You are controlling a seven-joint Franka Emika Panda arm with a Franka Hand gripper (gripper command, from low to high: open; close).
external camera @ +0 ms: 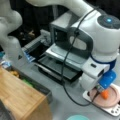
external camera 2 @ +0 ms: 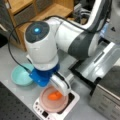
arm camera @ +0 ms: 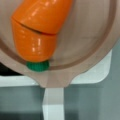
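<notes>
Directly beneath the gripper [external camera: 102,92] lies one orange toy carrot [arm camera: 37,30] with a green stub, resting in one pink frying pan. That pan sits on one white portable cooktop. Whether the gripper's fingers are apart or together, I cannot tell. One teal bowl [external camera 2: 20,75] stands off toward a front view's left of the gripper, well apart.

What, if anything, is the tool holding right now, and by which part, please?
It cannot be told. The tool is low over the orange toy carrot in the pink frying pan on the white portable cooktop, but no view shows its fingers gripping.
</notes>
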